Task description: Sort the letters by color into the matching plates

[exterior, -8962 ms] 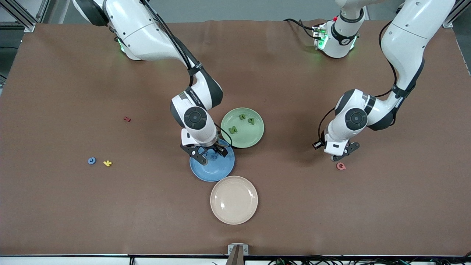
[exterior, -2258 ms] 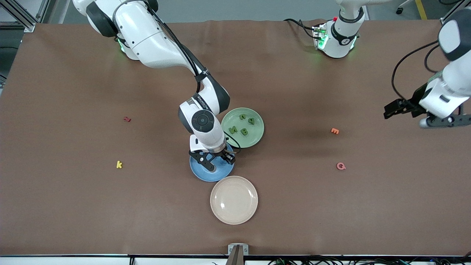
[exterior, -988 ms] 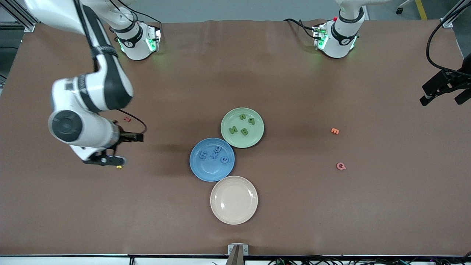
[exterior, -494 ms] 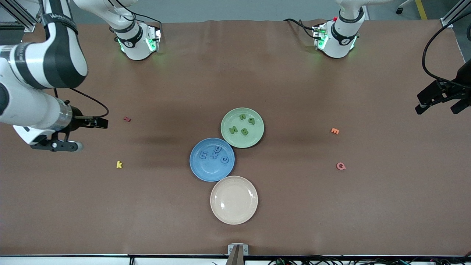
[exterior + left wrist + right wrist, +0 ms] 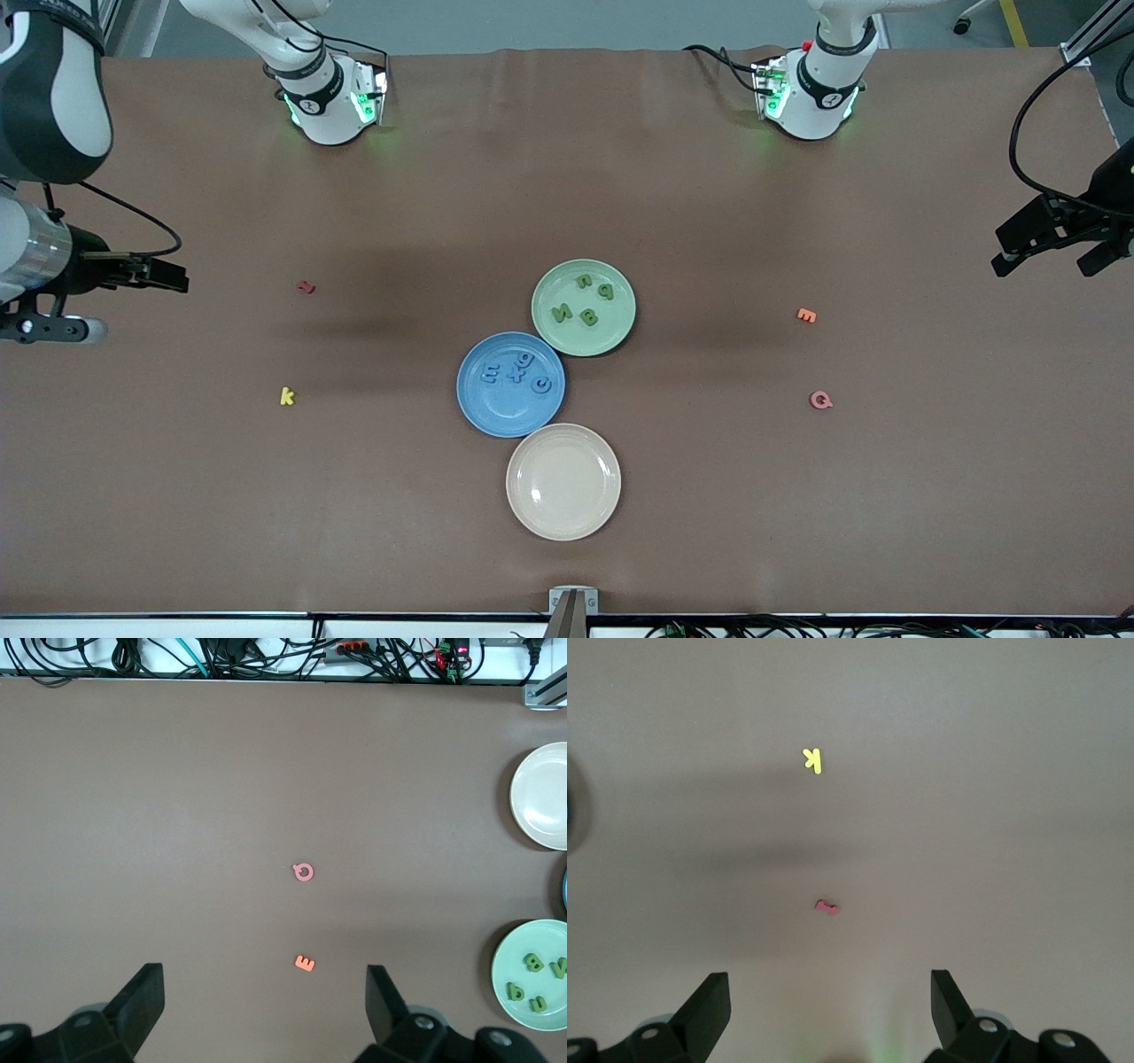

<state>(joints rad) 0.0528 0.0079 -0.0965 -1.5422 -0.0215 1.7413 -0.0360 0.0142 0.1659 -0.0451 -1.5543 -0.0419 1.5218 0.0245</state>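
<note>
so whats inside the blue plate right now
Four blue letters lie in the blue plate: E, x, g and c, all flat and apart. Nothing covers them; both arms are off at the table's ends.

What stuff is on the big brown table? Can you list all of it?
blue letters: four, blue, on the blue plate
green letters: four, green, on the green plate
cream plate: one, cream, nearest the front camera
yellow k: one, toward the right arm's end
dark red letter: one, farther than the k
orange E: one, toward the left arm's end
pink Q: one, nearer than the E
left end effector: open, raised
right end effector: open, raised
</note>
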